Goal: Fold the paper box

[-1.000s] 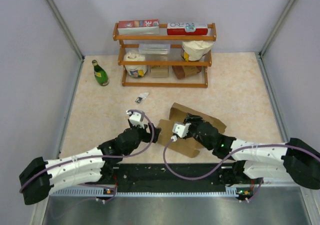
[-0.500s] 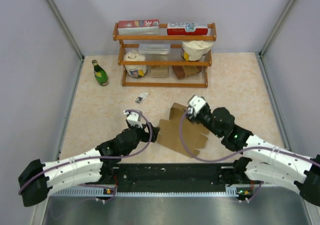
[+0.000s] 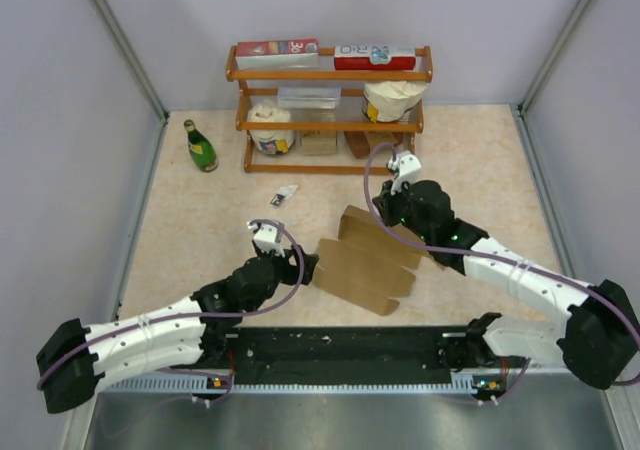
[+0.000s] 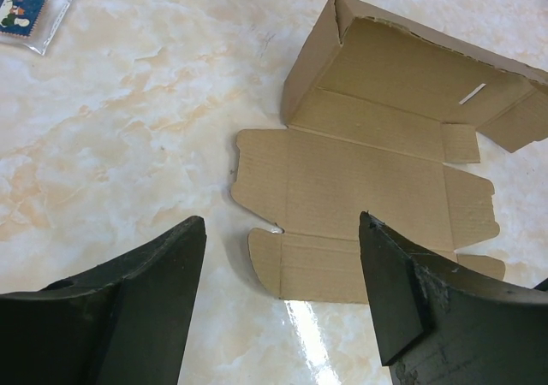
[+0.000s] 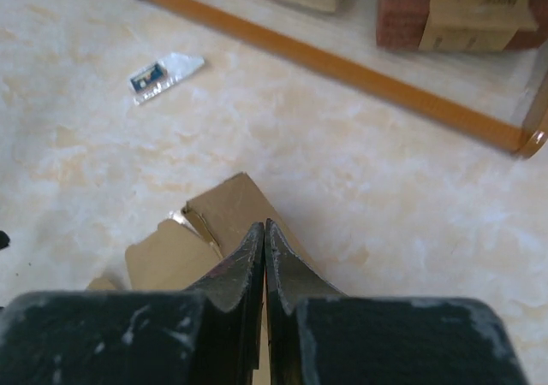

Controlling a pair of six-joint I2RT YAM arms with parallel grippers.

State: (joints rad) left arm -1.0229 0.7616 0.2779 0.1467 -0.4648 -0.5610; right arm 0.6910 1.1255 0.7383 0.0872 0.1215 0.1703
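Paper box (image 3: 365, 265) is on the counter (image 3: 200, 220) mid-front, between the two arms. It is mostly a flat sheet, with the back panel and both its end flaps standing up. In the top view its right end is hidden under the right arm. Left end effector (image 4: 281, 222) is spread wide, low over the box's left edge, pinching nothing; its right finger cuts off part of the sheet's near edge. Right end effector (image 5: 264, 228) is pressed together, tips over the raised back wall; contact cannot be told, since its own fingers block most of the box. Small packet (image 4: 21, 13) is cropped at the frame corner, print unreadable. Wooden shelf (image 5: 342, 64) is blurred and cut off.
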